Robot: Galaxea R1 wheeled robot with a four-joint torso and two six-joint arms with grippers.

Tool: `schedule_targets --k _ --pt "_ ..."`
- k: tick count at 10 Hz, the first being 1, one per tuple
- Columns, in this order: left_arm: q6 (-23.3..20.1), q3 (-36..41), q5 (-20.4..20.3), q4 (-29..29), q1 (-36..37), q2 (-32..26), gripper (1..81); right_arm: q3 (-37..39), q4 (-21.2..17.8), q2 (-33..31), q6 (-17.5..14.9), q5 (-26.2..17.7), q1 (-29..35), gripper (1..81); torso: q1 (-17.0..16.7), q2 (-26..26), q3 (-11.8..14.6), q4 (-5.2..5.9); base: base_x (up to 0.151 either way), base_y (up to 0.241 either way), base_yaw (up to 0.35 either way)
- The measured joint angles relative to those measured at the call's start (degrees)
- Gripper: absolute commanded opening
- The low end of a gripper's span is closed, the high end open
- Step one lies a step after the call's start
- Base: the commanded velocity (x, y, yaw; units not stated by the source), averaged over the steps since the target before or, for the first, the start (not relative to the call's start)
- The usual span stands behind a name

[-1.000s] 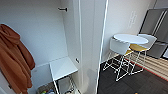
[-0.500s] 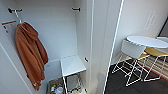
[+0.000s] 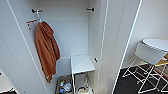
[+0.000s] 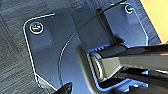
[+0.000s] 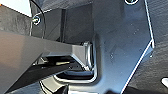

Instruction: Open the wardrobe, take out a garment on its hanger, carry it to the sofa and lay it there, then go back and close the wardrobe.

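Wardrobe [image 3: 75, 32] sits right in front of the robot, standing wide open, and takes up most of the head view. Its left door [image 3: 12, 55] and right door [image 3: 117, 45] are both swung out toward the camera. Those doors look like the thing to handle here. They're tall thin white panels, so probably light and stiff, swinging easily on their hinges and likely a bit slick to the touch. Best bet is a push on the flat face near the free edge, well away from the hinge side, or a grip on the small handle at that edge.

Inside, an orange hoodie [image 3: 46, 50] hangs soft and floppy on the left, close to the left door, so it could get pinched. A white shelf unit [image 3: 82, 63] sits low, with a box of bits [image 3: 64, 86] under it. Off to the right there's a white chair [image 3: 147, 53]. The hoodie's hanger [image 3: 38, 16] hooks up top.

Left claw and right claw: can't tell from the wrist views whether either is released or clenched.
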State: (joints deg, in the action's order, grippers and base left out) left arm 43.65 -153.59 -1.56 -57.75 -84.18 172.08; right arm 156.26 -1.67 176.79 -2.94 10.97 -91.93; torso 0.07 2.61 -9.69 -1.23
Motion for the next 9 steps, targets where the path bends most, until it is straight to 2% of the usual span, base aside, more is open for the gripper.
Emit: schedule_targets --k 5,7,9 --pt "0.0 0.0 0.1 -0.1 0.0 0.0 81.1 0.0 0.0 0.0 0.0 -0.1 -0.2 81.1 0.0 0.0 0.0 0.0 0.0 0.0 0.283" --pt "0.0 0.0 0.2 -0.1 -0.2 0.0 81.1 0.1 0.0 0.0 0.0 -0.1 -0.2 81.1 0.0 0.0 0.0 0.0 0.0 0.0 0.146" --pt "0.0 0.0 0.1 -0.1 -0.1 0.0 81.1 0.1 0.0 0.0 0.0 0.0 -0.1 81.1 0.0 0.0 0.0 0.0 0.0 0.0 0.0"
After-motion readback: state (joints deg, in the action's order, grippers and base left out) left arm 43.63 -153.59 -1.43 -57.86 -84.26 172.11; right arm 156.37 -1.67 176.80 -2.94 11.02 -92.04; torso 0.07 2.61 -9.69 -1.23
